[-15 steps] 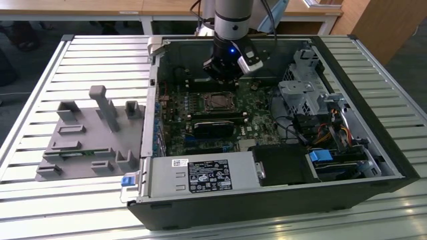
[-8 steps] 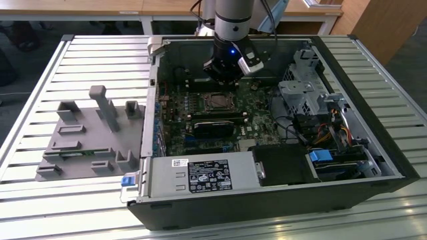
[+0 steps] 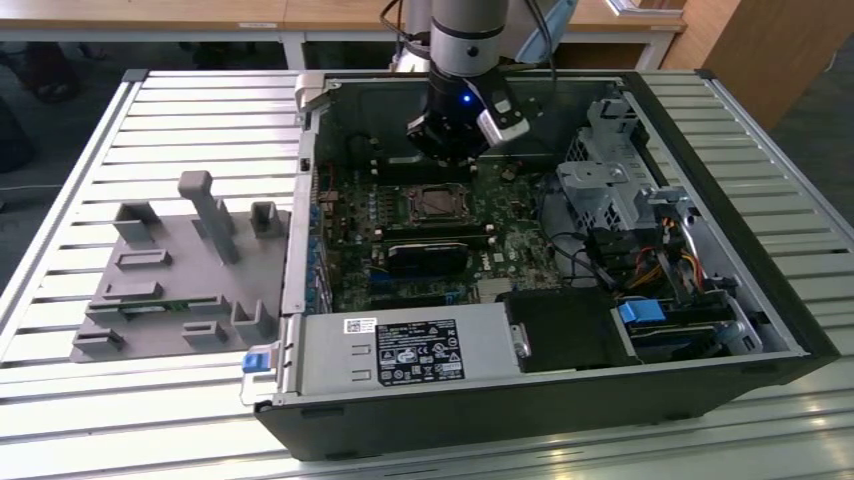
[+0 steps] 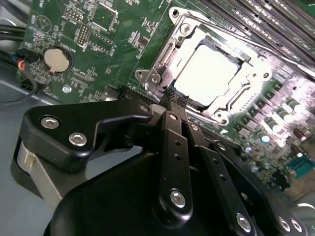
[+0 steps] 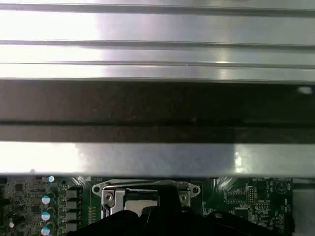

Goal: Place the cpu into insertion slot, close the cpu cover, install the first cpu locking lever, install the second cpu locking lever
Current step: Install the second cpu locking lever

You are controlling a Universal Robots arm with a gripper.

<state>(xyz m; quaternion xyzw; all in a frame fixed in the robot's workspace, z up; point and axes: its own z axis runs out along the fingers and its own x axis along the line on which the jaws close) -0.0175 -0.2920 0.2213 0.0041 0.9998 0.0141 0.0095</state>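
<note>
1. Hovering just above the socket's near edge: black claw (image 4: 173, 101), fingers pinched together, holding nothing.
2. Directly beyond its tips: dull silver square cpu (image 4: 209, 73), seated flat in the black-rimmed insertion slot (image 3: 438, 203).
3. Surrounding it: silver-grey metal cpu cover frame (image 4: 162, 54), apparently lying down.
4. Carrying all: green circuit board (image 4: 93, 29).

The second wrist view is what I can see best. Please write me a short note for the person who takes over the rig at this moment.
Hand: shut, holding nothing, its tips at the edge of the socket.
Chip: in the socket, silver top showing.
Cover: lies down around the chip.
Done: chip placed; cover seems closed.
Left: I cannot tell whether either lever is locked, so check both.
In the exterior view the arm stands over the board inside the open computer case.
</note>
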